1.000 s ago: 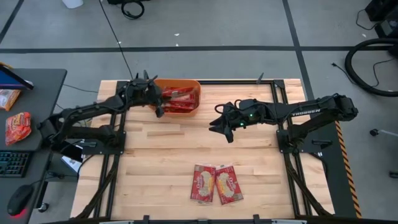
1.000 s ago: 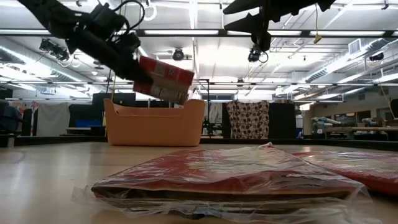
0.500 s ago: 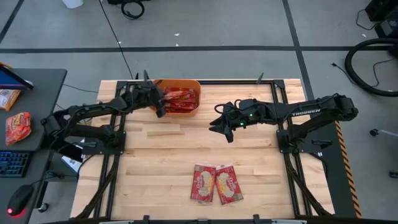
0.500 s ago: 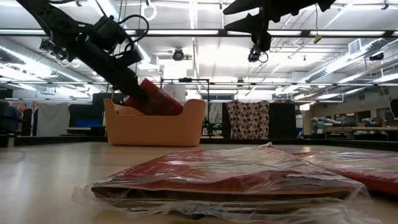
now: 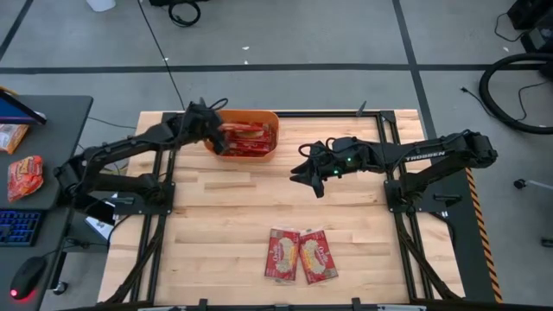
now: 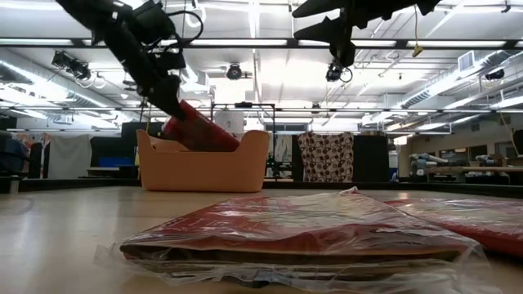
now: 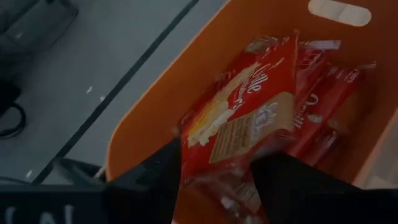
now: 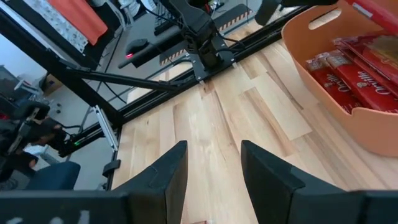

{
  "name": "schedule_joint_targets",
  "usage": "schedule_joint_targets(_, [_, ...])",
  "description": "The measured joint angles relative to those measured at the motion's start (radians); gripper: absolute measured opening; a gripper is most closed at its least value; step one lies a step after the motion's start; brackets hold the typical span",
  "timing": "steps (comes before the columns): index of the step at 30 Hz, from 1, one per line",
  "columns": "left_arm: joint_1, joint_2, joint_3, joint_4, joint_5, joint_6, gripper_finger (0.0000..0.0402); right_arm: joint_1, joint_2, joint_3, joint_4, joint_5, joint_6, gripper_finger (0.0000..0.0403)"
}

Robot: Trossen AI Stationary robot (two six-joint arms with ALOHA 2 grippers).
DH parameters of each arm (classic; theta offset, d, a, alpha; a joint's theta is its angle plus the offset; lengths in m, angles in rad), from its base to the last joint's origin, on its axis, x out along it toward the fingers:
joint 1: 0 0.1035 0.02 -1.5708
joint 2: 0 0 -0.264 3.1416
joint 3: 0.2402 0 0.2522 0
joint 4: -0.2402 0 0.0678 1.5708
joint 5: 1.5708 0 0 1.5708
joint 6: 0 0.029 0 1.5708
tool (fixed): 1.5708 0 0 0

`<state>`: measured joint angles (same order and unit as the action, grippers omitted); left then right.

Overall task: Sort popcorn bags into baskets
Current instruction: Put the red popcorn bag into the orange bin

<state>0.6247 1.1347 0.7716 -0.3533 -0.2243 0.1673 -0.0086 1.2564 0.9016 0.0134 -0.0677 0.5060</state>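
My left tool (image 5: pixel 214 136) hung over the near-left corner of the orange basket (image 5: pixel 270 117) at the far edge of the surface (image 5: pixel 233 216), and its fingers were opening to let go of one red popcorn bag (image 7: pixel 249 118), which pointed down into the basket. In the left wrist view that bag sat between my two dark fingers (image 7: pixel 155 180), its cream label showing, with other red bags (image 7: pixel 329 106) lying beneath it on the basket floor. From the low view the same bag (image 6: pixel 196 131) slanted down across the basket's rim (image 6: pixel 204 163), its lower end already below the rim line. My right tool (image 5: pixel 309 177) hovered above bare wood near the middle of the surface, to the right of the basket and apart from it, its fingers (image 8: pixel 161 180) spread and holding nothing. Two more popcorn bags (image 5: pixel 300 256) lay flat side by side, touching, near the front edge of the surface, well apart from both tools.
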Motion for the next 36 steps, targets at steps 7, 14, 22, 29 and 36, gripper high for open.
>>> schedule_joint_targets(7, [0.0, 0.0, 0.15, -0.29, -0.024, -0.089, 0.019, 0.0, 0.0, 0.0, 0.0, -0.001, -0.002, 0.0154])
schedule_joint_targets(14, [0.0, 0.0, 0.287, -0.498, 0.099, -0.203, 0.019, 0.017, 0.0, 0.0, -0.081, -0.031, 0.0, 0.0152])
schedule_joint_targets(22, [-0.113, 0.0, 0.311, -0.513, 0.508, -0.256, 0.0184, 0.119, 0.025, 0.0, -0.102, -0.032, 0.0, 0.015])
schedule_joint_targets(29, [-0.355, 0.0, 0.311, -0.505, 0.539, -0.26, 0.0167, 0.214, 0.128, 0.001, -0.097, -0.029, 0.022, 0.015])
schedule_joint_targets(36, [-0.534, 0.011, 0.31, -0.473, 0.47, -0.357, 0.0164, 0.283, 0.238, 0.001, -0.072, -0.029, 0.026, 0.015])
